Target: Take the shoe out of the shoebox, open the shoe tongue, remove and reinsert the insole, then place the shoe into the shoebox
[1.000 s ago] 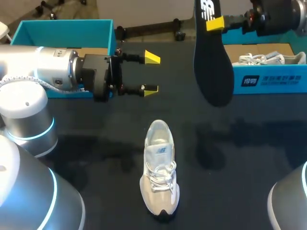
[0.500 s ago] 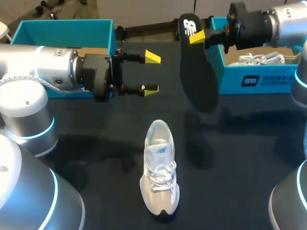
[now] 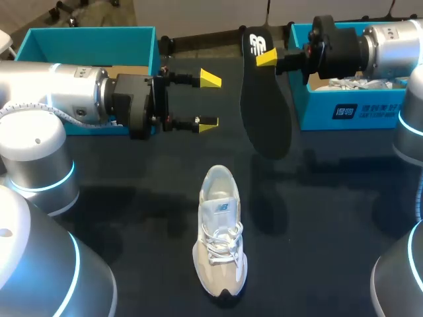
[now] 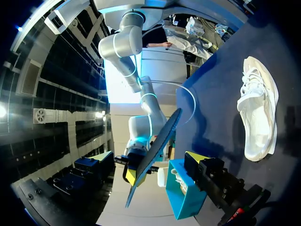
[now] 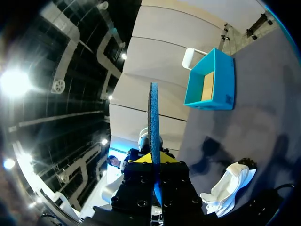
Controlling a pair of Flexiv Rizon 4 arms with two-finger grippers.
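Observation:
A white shoe [image 3: 220, 231] lies on the dark table, toe toward the front, and also shows in the wrist views [image 4: 258, 113] [image 5: 230, 186]. My right gripper [image 3: 268, 58] is shut on the heel end of the black insole [image 3: 264, 105], which hangs down in the air behind and right of the shoe. In the right wrist view the insole [image 5: 154, 117] stands edge-on between the fingers. My left gripper [image 3: 208, 101] is open and holds nothing, left of the insole and behind the shoe. The teal shoebox [image 3: 350, 113] stands at the back right.
A second white shoe [image 3: 360, 83] lies inside the shoebox on the right. Another teal box [image 3: 86, 41] [image 5: 211, 82] stands at the back left, behind my left arm. The left wrist view shows the hanging insole [image 4: 157, 150] ahead of its fingertip [image 4: 197, 157].
My right arm has carried the insole leftward and a little lower, from above the shoebox toward the table's middle. The left arm and the shoe have not moved.

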